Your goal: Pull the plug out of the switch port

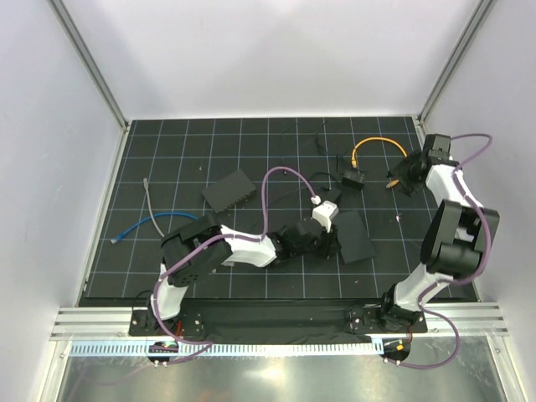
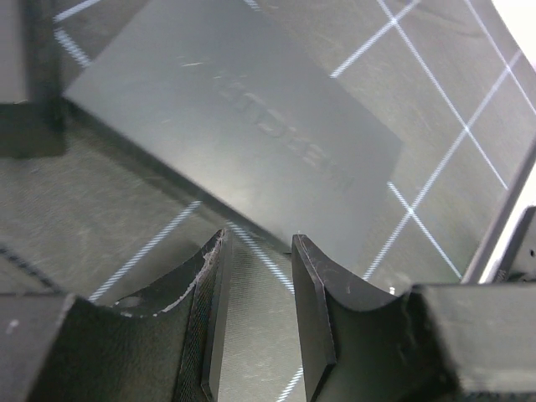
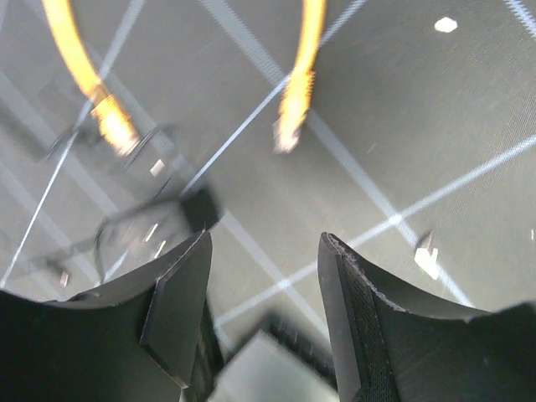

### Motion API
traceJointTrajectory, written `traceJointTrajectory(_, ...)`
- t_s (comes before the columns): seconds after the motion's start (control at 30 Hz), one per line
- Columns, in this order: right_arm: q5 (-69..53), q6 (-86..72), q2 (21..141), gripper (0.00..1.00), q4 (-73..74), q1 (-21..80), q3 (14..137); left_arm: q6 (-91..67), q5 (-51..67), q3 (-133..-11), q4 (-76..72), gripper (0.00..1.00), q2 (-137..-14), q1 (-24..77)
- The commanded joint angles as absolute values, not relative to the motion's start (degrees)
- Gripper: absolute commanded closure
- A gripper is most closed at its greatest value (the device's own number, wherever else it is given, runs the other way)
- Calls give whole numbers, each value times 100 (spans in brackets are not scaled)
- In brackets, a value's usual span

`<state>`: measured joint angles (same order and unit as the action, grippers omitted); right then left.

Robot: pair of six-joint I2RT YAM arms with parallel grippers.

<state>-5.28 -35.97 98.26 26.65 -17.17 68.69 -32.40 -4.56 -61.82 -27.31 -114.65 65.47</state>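
— Left claw [image 2: 260,251]?
— Mine's released above a flat black box [image 2: 251,126] on the gridded black counter mat [image 1: 167,167].
— Right claw [image 3: 266,251]?
— Released too; orange cable [image 3: 311,42], its plug [image 3: 287,130] loose on the mat beyond. White walls [image 1: 276,59] behind.

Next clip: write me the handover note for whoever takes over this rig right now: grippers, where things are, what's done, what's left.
Left gripper: open, empty, at the edge of a flat black box.
Right gripper: open, empty, over the mat.
Orange cable: one plug lies free on the mat just ahead of this gripper. The other end runs toward a small black device, connection too blurred to tell.
Done: that plug looks pulled out.
Left: check the other end, then clear the arms.
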Motion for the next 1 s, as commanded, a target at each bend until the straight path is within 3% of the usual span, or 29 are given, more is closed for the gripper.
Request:
traceJointTrajectory(0.0,-412,-3104,9045,39,3146,-1503,6698,-3445,-703,-6056,-3164,61,-11153,6452)
traceJointTrajectory(0.2,-984,-2971,8438,41,3155,-1108,5881,-3893,-616,-5985,-3164,64,-11241,6258)
traceJointTrajectory(0.5,-1116,-3041,7884,49,2612,-782,4748,-4025,-764,-6451,-2418,82,-11513,6240)
traceJointTrajectory(0.97,-1292,-2945,7822,48,2364,-782,4043,-4043,-632,-7172,-1776,83,-12006,6240)
